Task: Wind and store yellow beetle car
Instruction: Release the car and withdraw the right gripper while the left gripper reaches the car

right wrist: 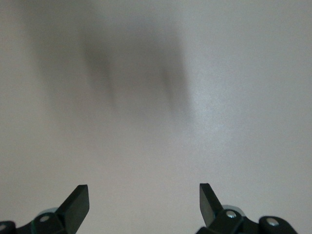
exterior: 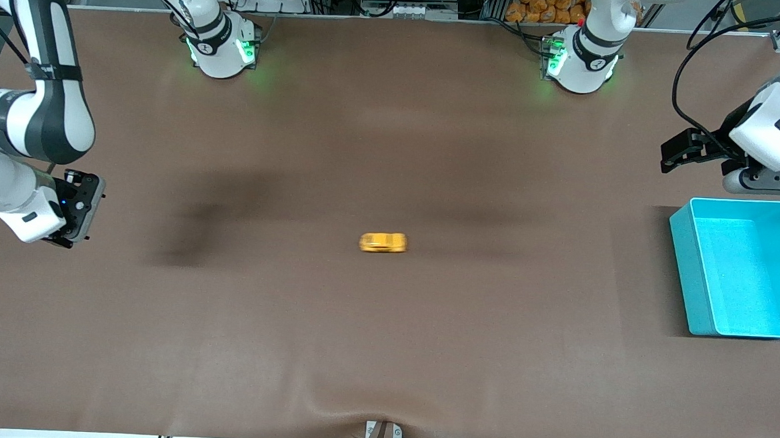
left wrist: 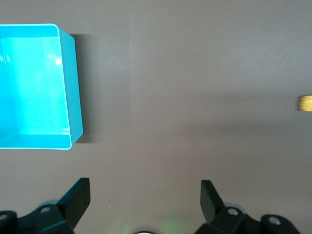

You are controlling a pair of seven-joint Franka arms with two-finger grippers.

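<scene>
Sitting alone mid-table, the yellow beetle car (exterior: 383, 243) looks light, hard and slick, best pinched across its sides. The left gripper (left wrist: 145, 195) hangs released beside the teal bin (exterior: 683, 261); the right gripper (right wrist: 144, 199) waits, fingers spread, empty.
</scene>
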